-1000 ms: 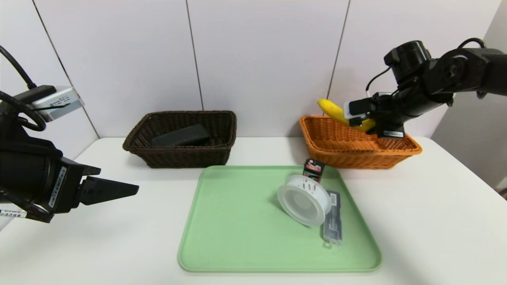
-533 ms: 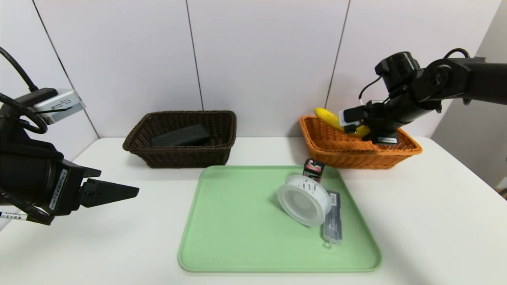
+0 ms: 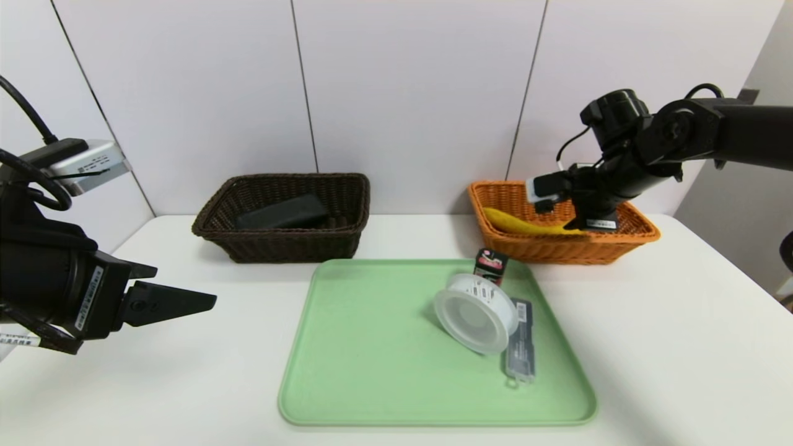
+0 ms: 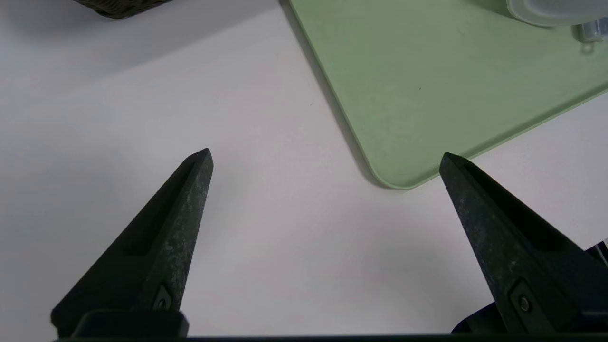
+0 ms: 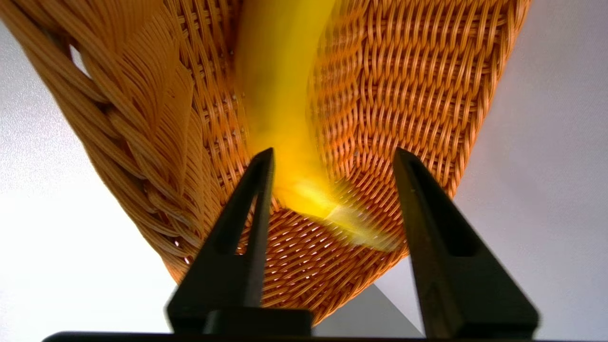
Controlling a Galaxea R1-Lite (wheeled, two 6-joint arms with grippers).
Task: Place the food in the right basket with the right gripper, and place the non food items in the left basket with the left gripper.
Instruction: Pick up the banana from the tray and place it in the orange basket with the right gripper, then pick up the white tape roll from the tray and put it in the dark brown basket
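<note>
Over the orange basket (image 3: 560, 238) the right gripper (image 5: 332, 156) hangs with its claw released, and the banana (image 3: 526, 223) lies inside the basket beneath it. The left gripper (image 4: 325, 159) hovers spread wide above the table (image 3: 669, 347), beside the green tray (image 3: 372, 347).
</note>
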